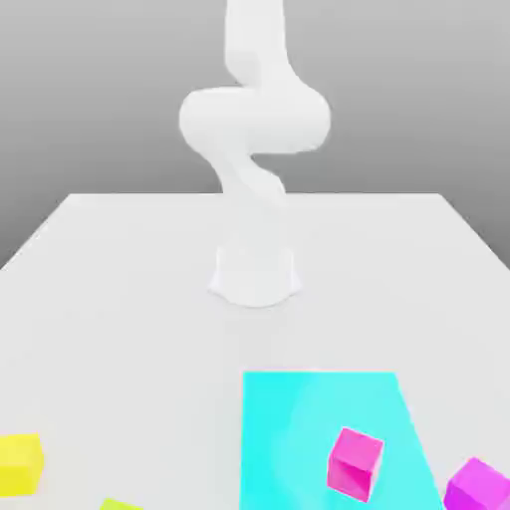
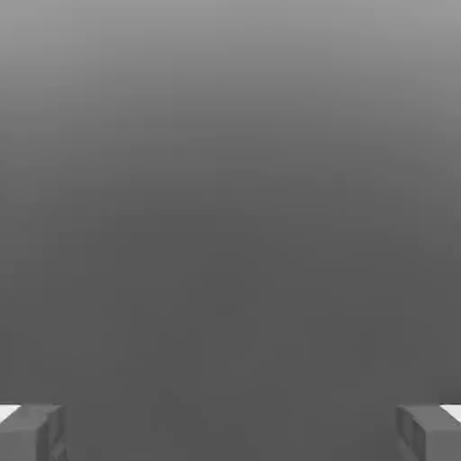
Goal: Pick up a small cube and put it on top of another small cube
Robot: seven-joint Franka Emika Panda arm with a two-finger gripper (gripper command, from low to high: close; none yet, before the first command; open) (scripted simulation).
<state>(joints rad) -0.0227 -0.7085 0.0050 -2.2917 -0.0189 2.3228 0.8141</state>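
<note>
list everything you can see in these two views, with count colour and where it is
small pure yellow cube: 1, yellow, on the table near the exterior view's left edge
small lime-green cube: 1, yellow-green, on the table at the exterior view's lower edge, partly cut off, right of the yellow cube
flat cyan patch: 1, cyan, lying on the table in front of the arm base
small hot-magenta cube: 1, pink-magenta, on the cyan patch
small purple-magenta cube: 1, violet-tinged magenta, on the table just off the patch, near the exterior view's right edge
table: 1, white
robot arm: 1, white, rising from its base at the table's middle
gripper: 1, grey fingers, open, holding nothing
</note>
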